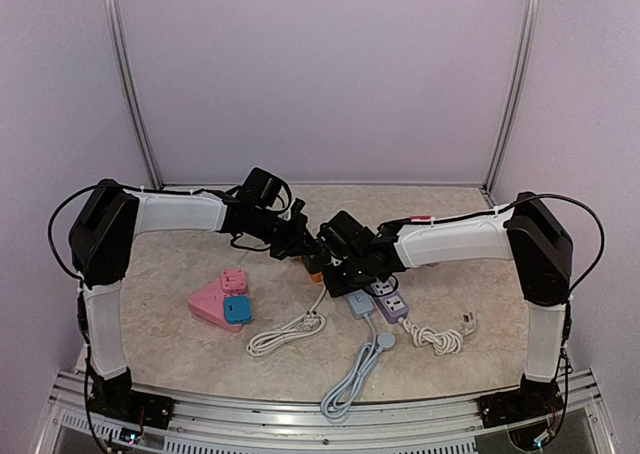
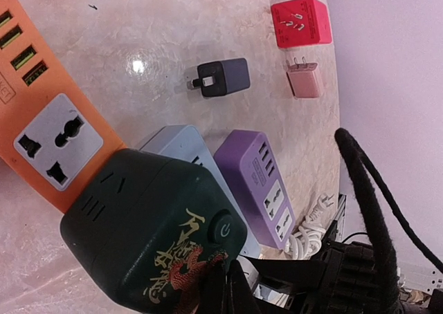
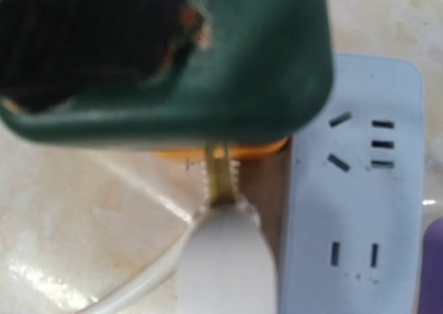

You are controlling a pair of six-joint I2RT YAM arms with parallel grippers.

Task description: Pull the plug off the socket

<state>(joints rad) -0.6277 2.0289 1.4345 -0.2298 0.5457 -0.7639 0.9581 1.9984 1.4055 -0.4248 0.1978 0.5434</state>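
A dark green socket cube (image 2: 152,224) with a dragon print sits against the orange power strip (image 2: 48,134). My left gripper (image 2: 225,279) is shut at the cube; it also shows in the top view (image 1: 303,241). A white plug (image 3: 225,259) is partly out of the cube (image 3: 235,72), with its brass prong (image 3: 221,172) bared. My right gripper (image 1: 342,267) is at the plug and appears shut on it. Its fingers do not show in the right wrist view.
A grey-blue strip (image 1: 358,304) and a purple strip (image 1: 390,302) lie beside the orange one. A black adapter (image 2: 225,77), a red cube (image 2: 301,22) and a pink adapter (image 2: 304,80) lie beyond. Cord coils (image 1: 280,336) lie in front, and a pink triangular block (image 1: 212,304) is to the left.
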